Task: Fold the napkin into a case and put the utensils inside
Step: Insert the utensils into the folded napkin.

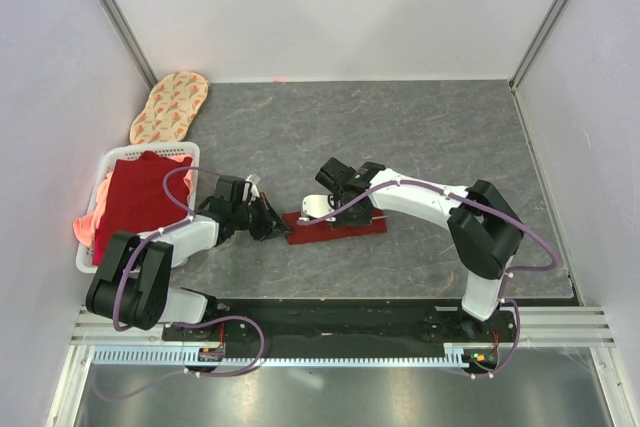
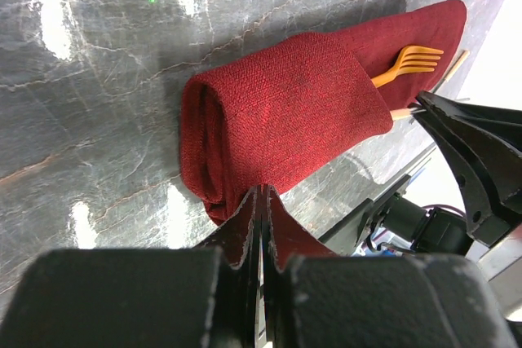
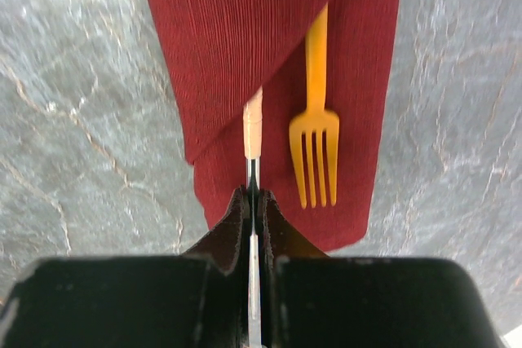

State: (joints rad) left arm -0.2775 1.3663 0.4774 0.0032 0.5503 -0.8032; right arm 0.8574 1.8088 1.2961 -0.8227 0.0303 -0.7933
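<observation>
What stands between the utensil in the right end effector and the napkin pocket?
Nothing visible. The held utensil meets the napkin pocket's opening beside the fork. The left end effector, shut, sits at the opposite end, clear of that opening.

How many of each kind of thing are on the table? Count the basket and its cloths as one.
Folded red napkin: 1
Gold fork: 1
Silver utensil with pale handle: 1
Basket of cloths: 1
Patterned oval mat: 1
Total: 5
</observation>
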